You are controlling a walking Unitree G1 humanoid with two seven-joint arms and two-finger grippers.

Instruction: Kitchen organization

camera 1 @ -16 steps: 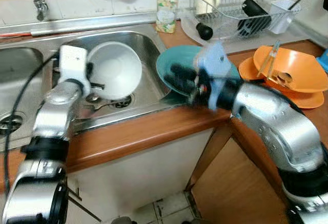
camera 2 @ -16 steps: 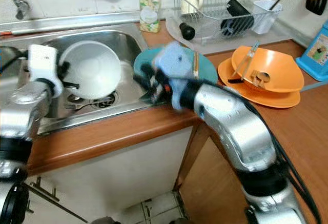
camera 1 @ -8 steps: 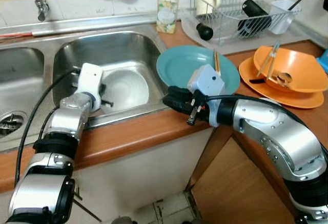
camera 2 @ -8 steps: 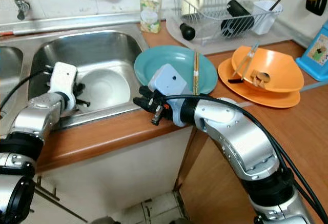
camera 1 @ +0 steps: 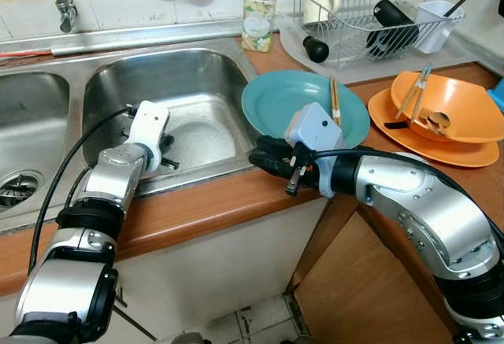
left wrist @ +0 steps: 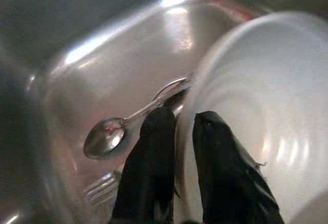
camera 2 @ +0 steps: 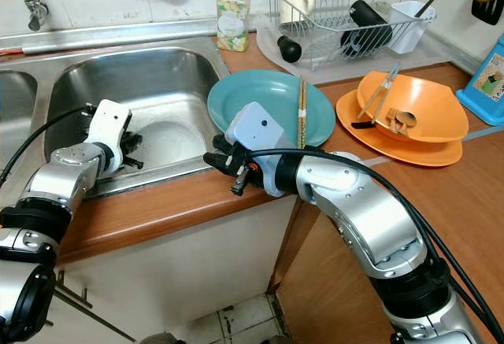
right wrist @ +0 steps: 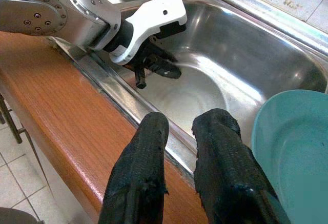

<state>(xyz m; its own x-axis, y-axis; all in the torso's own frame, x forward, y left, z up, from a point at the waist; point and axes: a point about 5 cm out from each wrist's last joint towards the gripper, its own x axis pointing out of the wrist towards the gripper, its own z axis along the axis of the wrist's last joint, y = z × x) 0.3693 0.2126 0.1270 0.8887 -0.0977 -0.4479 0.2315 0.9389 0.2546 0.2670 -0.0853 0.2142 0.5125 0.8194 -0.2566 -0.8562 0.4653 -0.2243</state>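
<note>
Left gripper (left wrist: 177,126) — pinching white bowl (left wrist: 256,111) rim

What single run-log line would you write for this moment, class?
left gripper: shut on white bowl rim, in sink | right gripper: open, empty, over counter edge by teal plate

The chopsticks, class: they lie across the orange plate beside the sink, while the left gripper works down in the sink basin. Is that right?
Not quite. The chopsticks lie across the teal plate, not the orange plate, as the right eye view shows. The rest stands: that plate sits beside the sink, and the left gripper is down in the sink basin.
</note>
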